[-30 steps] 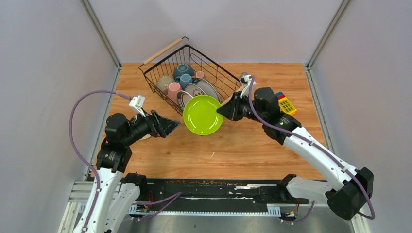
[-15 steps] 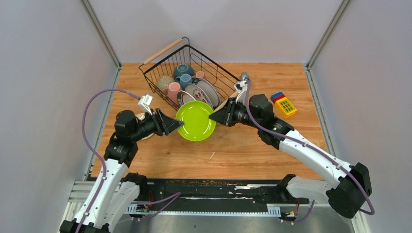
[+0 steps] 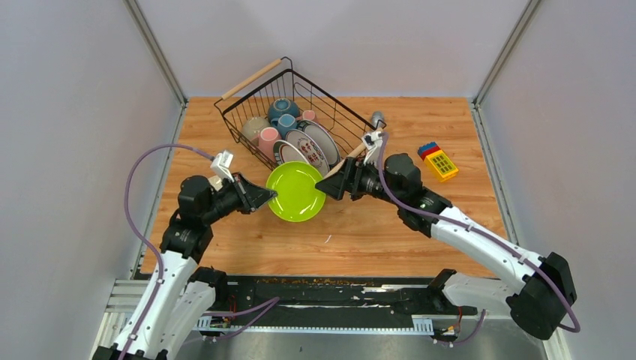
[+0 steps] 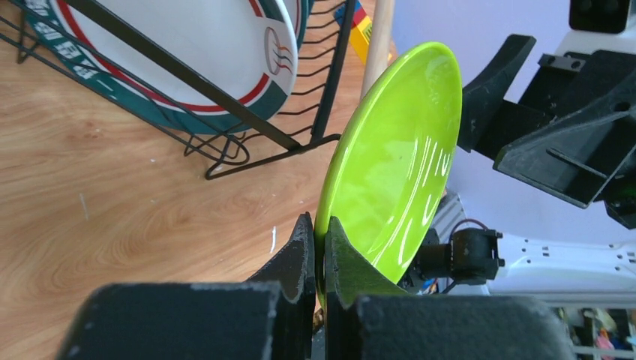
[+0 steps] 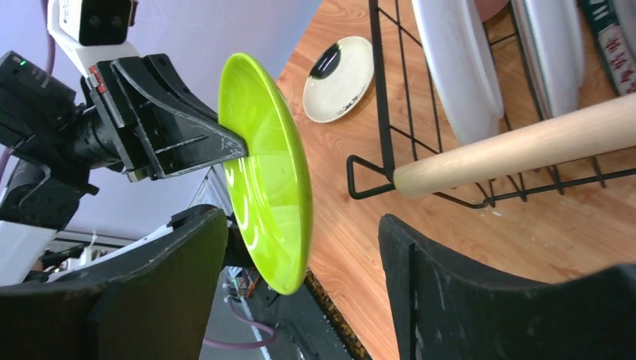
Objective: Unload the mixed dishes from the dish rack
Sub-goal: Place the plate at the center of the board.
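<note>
The lime-green plate [image 3: 297, 191] is held face up above the table, just in front of the dish rack [image 3: 251, 79]. My left gripper [image 3: 268, 195] is shut on its left rim; in the left wrist view both fingers pinch the plate's [image 4: 397, 165] edge at the left gripper [image 4: 320, 232]. My right gripper [image 3: 324, 184] is open at the plate's right side. In the right wrist view, the plate's [image 5: 270, 195] rim hangs loose between the spread fingers of the right gripper [image 5: 300, 225]. The rack holds patterned plates [image 3: 304, 146], a pink mug [image 3: 268, 140], a teal bowl [image 3: 283, 109] and a beige bowl [image 3: 253, 127].
The rack's wooden handle [image 5: 525, 146] runs close beside my right gripper. A small cream saucer [image 5: 339, 69] lies on the table left of the rack. A coloured toy block [image 3: 439, 161] and a grey cylinder [image 3: 377, 118] sit right of the rack.
The green plate has travelled left and down from the rack. My left gripper has closed on its rim, and my right gripper has opened and let it go.
</note>
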Controlling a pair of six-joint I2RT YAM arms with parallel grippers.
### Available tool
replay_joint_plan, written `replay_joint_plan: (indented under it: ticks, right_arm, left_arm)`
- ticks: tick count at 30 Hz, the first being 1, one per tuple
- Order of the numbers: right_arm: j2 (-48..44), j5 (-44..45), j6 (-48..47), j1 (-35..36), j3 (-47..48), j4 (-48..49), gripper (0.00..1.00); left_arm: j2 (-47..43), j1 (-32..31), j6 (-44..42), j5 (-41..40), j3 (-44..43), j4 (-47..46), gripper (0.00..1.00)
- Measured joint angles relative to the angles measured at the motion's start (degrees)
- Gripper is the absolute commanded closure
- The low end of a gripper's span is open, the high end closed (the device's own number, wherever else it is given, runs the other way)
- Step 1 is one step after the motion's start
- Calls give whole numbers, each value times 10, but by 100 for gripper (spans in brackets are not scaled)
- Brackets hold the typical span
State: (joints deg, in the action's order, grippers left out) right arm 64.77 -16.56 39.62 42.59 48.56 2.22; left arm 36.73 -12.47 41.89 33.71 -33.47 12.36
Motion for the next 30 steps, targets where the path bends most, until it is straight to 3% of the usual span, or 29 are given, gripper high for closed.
replay_joint_plan:
  ticks: [8,25,30]
  right_arm:
    - [-77,61,-35,0,-33,-3,0]
    - [-334,283,-179,0,-106,-104,0]
    - [-399,335,-218,0,-116,-132,0]
  left_arm:
    - [-42,0,14,-79,6,22,100]
    - [-223,1,162,-409,110,114,100]
    - [-220,16,196,-482,132,132,100]
